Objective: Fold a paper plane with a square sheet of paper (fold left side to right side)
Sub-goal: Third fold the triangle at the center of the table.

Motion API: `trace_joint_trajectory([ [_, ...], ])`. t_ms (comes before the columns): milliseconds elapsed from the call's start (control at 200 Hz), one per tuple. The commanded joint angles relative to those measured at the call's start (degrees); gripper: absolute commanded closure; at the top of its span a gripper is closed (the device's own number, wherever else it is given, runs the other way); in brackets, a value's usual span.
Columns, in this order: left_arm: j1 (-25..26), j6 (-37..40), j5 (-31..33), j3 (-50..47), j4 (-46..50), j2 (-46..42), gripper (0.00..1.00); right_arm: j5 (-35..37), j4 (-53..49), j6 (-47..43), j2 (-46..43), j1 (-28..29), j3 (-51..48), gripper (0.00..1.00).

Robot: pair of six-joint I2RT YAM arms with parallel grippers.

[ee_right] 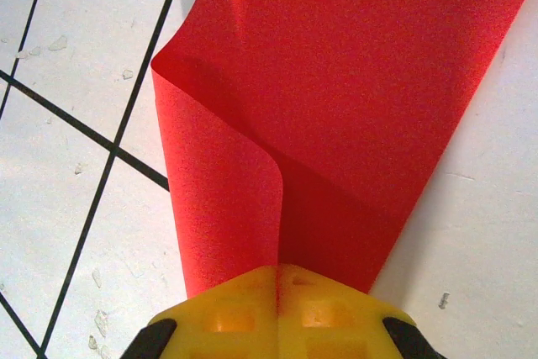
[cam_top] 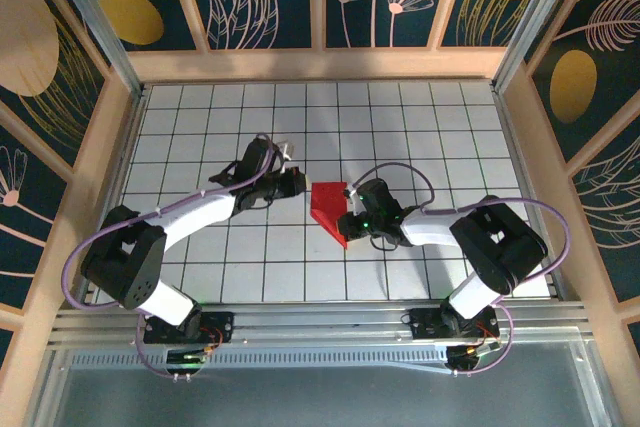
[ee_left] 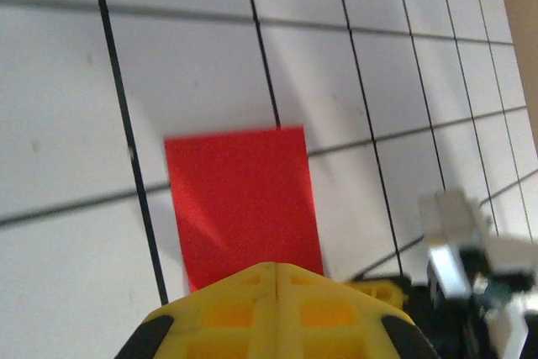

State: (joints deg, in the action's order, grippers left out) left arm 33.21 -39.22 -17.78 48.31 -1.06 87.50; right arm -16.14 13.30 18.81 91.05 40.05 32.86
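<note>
**Paper part-folded, R gripper pinching it**

Paper [cam_top: 328, 209] sits mid-table [cam_top: 200, 127], between the two grippers. From the top cam I see the far part lying flat. The near part narrows to a point by the R gripper [cam_top: 352, 215].

R wrist cam: paper [ee_right: 353, 81] runs from the top of frame down into the R gripper [ee_right: 277, 271]. Yellow fingertips are together with no gap, and both layers converge into them, so I read this as clamped on the paper. The left-hand layer is curled up and over in a soft rounded bend, not pressed into a crease. The right-hand layer is flat on the white tile, edge straight.

L gripper [cam_top: 297, 183] is just beside the paper's left edge in the top cam. L wrist cam: fingertips [ee_left: 276, 279] closed, seam tight. Paper [ee_left: 244, 199] shows here as a flat red rectangle on the grid, far edge square to the tile lines. Its near edge goes out of sight behind the tips. Can't tell whether the L tips touch or pinch the sheet, so I log closed only.

Both arms reach inward, wrists low over the table.
</note>
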Motion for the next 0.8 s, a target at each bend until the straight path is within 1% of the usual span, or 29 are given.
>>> trace_joint_trajectory([
  [0, 1.9, -5.6, -5.9, -5.6, -8.0, -1.1, 0.97, 0.9, -2.2, 0.1, 1.9, -0.4, -0.5, 1.0],
  [130, 3.9, -8.9, -6.5, -8.7, -12.0, -0.7, 0.98, 0.8, -2.2, 0.3, 1.9, -0.4, -0.5, 1.0],
  [250, 5.1, -10.4, -6.5, -8.7, -13.9, 1.2, 0.98, 0.8, -2.4, 0.3, 2.0, -0.4, -0.5, 1.0],
  [450, 6.4, -10.8, -5.7, -5.0, -13.6, 6.3, 0.98, 0.8, -2.7, 0.4, 2.0, -0.3, -0.3, 1.0],
  [726, 6.7, -10.0, -5.3, -1.0, -12.2, 10.3, 0.99, 0.8, -3.2, 0.3, 2.1, -0.3, -0.1, 1.0],
  [746, 6.7, -9.9, -5.3, -0.7, -12.0, 12.0, 0.99, 0.8, -3.2, 0.3, 2.2, -0.3, 0.0, 1.0],
  [796, 6.9, -9.7, -5.3, -0.2, -11.6, 12.8, 0.99, 0.8, -3.3, 0.3, 2.2, -0.3, 0.0, 1.0],
])
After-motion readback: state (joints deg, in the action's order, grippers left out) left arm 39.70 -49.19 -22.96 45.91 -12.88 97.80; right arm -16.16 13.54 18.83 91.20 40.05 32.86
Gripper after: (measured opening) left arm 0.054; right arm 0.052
